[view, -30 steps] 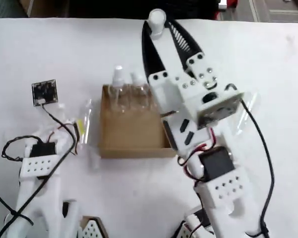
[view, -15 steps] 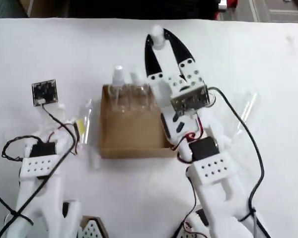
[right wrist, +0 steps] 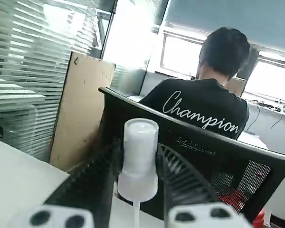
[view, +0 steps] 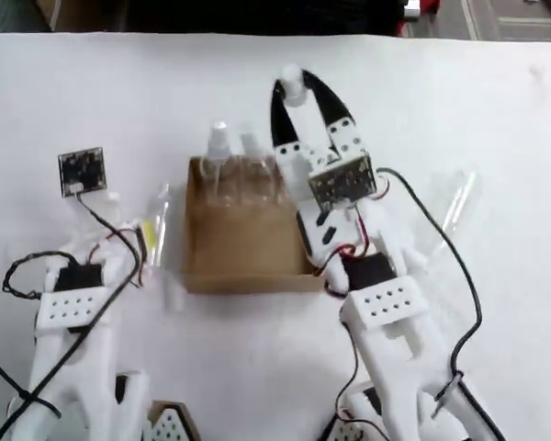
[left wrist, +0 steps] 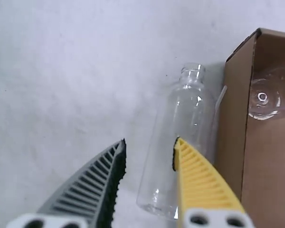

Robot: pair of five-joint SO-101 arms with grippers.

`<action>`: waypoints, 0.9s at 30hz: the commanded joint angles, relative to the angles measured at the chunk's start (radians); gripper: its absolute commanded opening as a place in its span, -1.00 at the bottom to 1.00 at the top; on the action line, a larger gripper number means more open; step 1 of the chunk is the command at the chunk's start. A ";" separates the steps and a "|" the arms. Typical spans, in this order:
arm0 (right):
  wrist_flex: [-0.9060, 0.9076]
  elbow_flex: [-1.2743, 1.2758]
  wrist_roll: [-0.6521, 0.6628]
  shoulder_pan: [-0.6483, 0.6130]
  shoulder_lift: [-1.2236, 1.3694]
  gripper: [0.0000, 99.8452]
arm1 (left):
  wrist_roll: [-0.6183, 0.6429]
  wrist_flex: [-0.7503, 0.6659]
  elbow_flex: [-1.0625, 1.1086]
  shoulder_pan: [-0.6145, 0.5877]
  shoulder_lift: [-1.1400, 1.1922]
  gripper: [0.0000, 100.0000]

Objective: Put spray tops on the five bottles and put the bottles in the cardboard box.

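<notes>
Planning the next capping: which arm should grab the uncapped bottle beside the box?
Left. The left gripper, open, is right at the bottle; the right gripper is shut on a spray top.

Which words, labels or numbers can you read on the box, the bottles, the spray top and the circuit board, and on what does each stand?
None can be read.
Cardboard box: plain, no print.
Clear bottle beside the box: no label.
Spray top: blank.
Small circuit board: markings too small to read.
</notes>
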 commanded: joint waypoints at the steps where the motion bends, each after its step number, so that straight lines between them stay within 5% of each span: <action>1: -0.116 0.043 0.009 0.010 -0.002 -0.97 | -0.009 0.000 -0.008 0.015 -0.033 -0.68; 27: -0.120 0.028 0.015 -0.028 -0.079 -0.97 | -0.009 0.000 -0.008 0.019 -0.033 -0.68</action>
